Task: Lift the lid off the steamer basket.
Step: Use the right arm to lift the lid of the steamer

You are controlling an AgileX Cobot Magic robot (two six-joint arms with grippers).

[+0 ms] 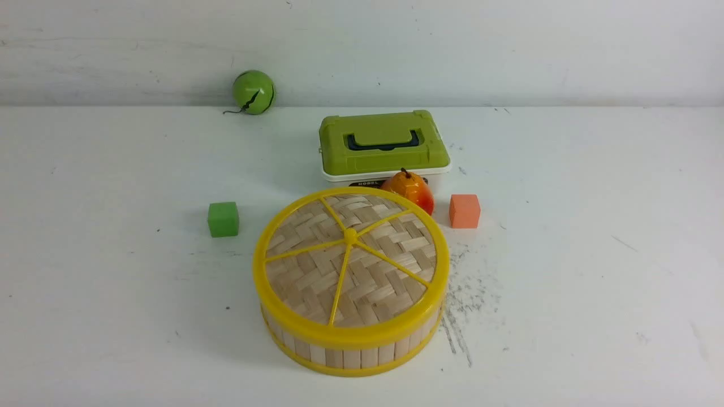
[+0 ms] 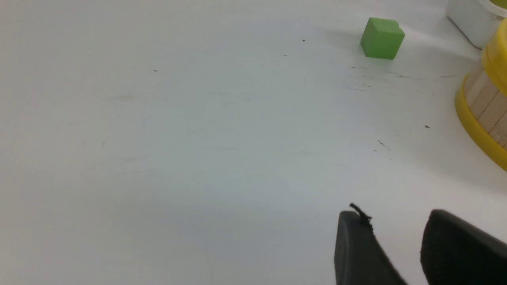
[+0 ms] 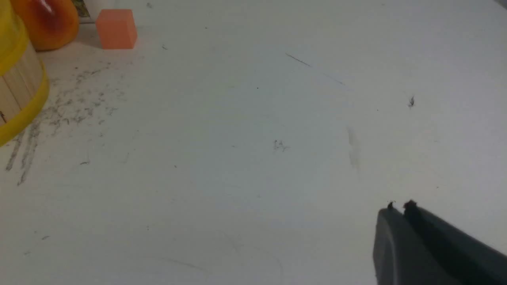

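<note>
Left claw (image 2: pixel 394 221) spread, right claw (image 3: pixel 400 208) pressed together; lid (image 1: pixel 317 265) covers steamer basket (image 1: pixel 350 355).

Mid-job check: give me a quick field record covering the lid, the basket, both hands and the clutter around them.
lid: seated on steamer basket, not yet lifted
basket position: upright on table, near front centre
left hand: open, empty, apart from basket
right hand: shut, empty, apart from basket
behind basket: orange-red fruit, then green box
flanks: green cube on the left, orange cube on the right
far back: green ball by the wall
</note>
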